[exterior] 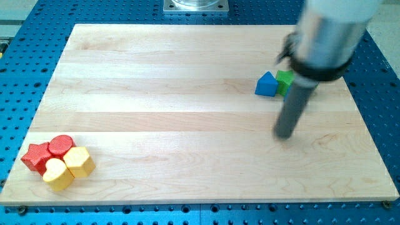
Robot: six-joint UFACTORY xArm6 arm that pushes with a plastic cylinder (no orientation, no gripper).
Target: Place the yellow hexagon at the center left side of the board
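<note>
The yellow hexagon (pixel 79 161) lies near the board's lower left corner. It touches a yellow heart (pixel 57 174) on its left and a red cylinder (pixel 61 145) above it. A red star (pixel 37 156) sits at the left of that cluster. My tip (pixel 285 134) rests on the board in the right half, far to the right of the yellow hexagon. It is just below a blue triangle (pixel 267 84) and a green block (pixel 285 81), whose right side is hidden behind my rod.
The wooden board (pixel 187 75) lies on a blue perforated table. A metal mount (pixel 196 5) stands beyond the board's top edge. My blurred arm housing (pixel 328 37) hangs over the upper right of the board.
</note>
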